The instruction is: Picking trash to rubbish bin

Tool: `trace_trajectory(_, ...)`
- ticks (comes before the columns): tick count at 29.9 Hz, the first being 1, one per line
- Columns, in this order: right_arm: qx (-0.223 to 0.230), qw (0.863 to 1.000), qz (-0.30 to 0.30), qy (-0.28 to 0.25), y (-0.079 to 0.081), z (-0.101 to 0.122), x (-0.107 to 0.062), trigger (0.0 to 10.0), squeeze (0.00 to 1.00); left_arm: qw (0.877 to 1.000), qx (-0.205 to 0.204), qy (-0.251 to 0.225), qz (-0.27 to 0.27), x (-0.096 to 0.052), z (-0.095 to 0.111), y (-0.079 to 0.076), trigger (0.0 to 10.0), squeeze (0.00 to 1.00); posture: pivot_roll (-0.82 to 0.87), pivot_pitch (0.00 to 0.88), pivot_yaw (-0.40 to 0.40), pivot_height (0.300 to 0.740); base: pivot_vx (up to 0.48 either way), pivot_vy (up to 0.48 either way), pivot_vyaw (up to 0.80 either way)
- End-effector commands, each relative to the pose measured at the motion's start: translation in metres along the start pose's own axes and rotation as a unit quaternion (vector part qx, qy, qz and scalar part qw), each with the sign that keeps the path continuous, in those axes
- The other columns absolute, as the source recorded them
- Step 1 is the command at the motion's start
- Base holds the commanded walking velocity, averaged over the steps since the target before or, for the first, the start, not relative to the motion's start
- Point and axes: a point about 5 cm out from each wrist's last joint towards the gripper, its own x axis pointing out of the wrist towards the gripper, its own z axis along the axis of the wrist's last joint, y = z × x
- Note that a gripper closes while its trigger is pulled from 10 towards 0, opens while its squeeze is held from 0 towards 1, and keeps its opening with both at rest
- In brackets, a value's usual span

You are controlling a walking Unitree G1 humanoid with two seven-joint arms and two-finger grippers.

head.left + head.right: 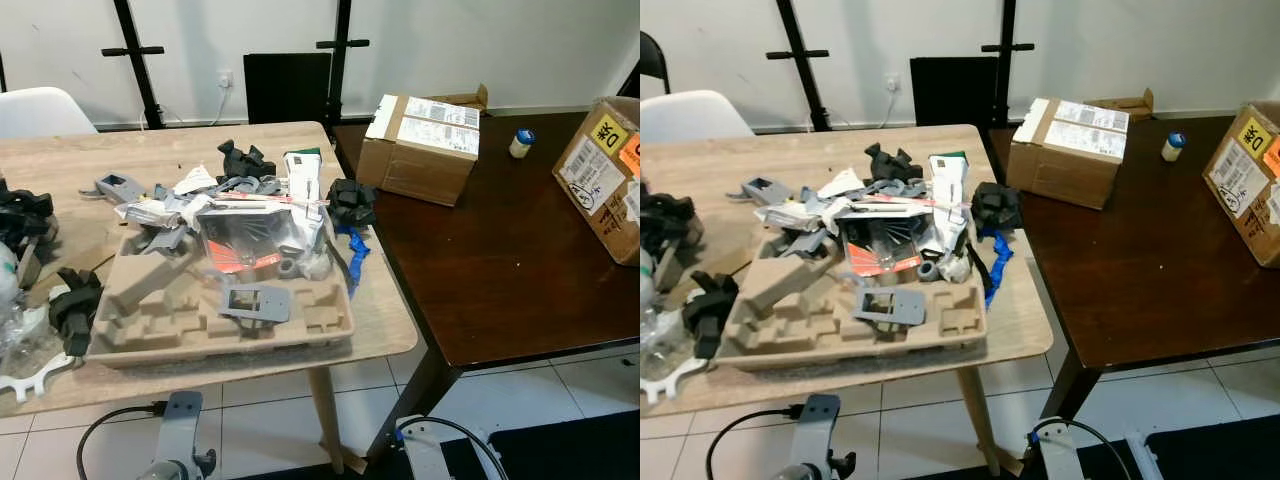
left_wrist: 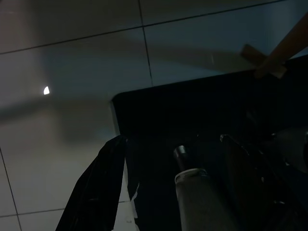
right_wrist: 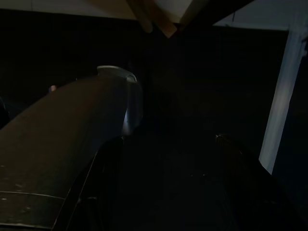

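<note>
A light wooden table (image 1: 200,140) carries a cardboard tray (image 1: 215,325), its long side along the near edge, heaped with plastic scraps (image 1: 250,215). Both grippers (image 2: 163,187) (image 3: 163,183) hang idle below, fingers apart.

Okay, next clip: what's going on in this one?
Nothing is being handled yet. The robot stands facing a light wooden table piled with clutter: a moulded cardboard tray, grey and black plastic parts and torn packaging. A dark table alongside carries cardboard boxes. Both arms hang low below the table edge, the left pincer over the tiled floor.
</note>
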Motion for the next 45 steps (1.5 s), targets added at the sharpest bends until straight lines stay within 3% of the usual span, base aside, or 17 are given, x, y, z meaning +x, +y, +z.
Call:
trace_trajectory(1, -0.005, 1.000, 0.002, 0.006, 0.001, -0.004, 0.000, 10.0, 0.00, 1.000, 0.002, 0.018, 0.002, -0.002, -0.011, 0.000, 10.0, 0.00, -0.05, 0.076, 0.001, 0.740, 0.000, -0.480, 0.00)
trace_trajectory(8, -0.007, 1.000, -0.001, 0.005, -0.001, -0.004, 0.000, 10.0, 0.00, 1.000, -0.004, 0.017, 0.002, -0.002, -0.013, -0.001, 10.0, 0.00, -0.06, 0.069, 0.002, 0.740, 0.000, -0.441, 0.00)
trace_trajectory(27, 0.001, 1.000, -0.004, -0.022, 0.000, 0.003, 0.000, 10.0, 0.00, 1.000, -0.006, 0.020, 0.014, -0.003, -0.012, 0.007, 10.0, 0.00, -0.03, 0.028, -0.008, 0.740, 0.000, 0.000, 0.00)
trace_trajectory(32, -0.002, 1.000, 0.001, -0.029, 0.003, 0.008, 0.000, 10.0, 0.00, 1.000, 0.000, 0.022, 0.018, -0.003, -0.012, 0.010, 10.0, 0.00, -0.02, 0.023, -0.012, 0.740, 0.000, -0.433, 0.00)
trace_trajectory(38, -0.006, 0.999, 0.003, -0.034, 0.004, 0.013, 0.000, 10.0, 0.00, 0.999, -0.030, 0.016, 0.029, -0.003, -0.011, 0.010, 10.0, 0.00, -0.02, 0.027, -0.014, 0.740, 0.000, -0.240, 0.00)
trace_trajectory(45, -0.005, 0.999, 0.004, -0.032, 0.003, 0.012, 0.000, 10.0, 0.00, 1.000, -0.012, 0.016, 0.008, -0.002, -0.009, 0.005, 10.0, 0.00, -0.03, 0.030, -0.009, 0.740, 0.000, 0.000, 0.00)
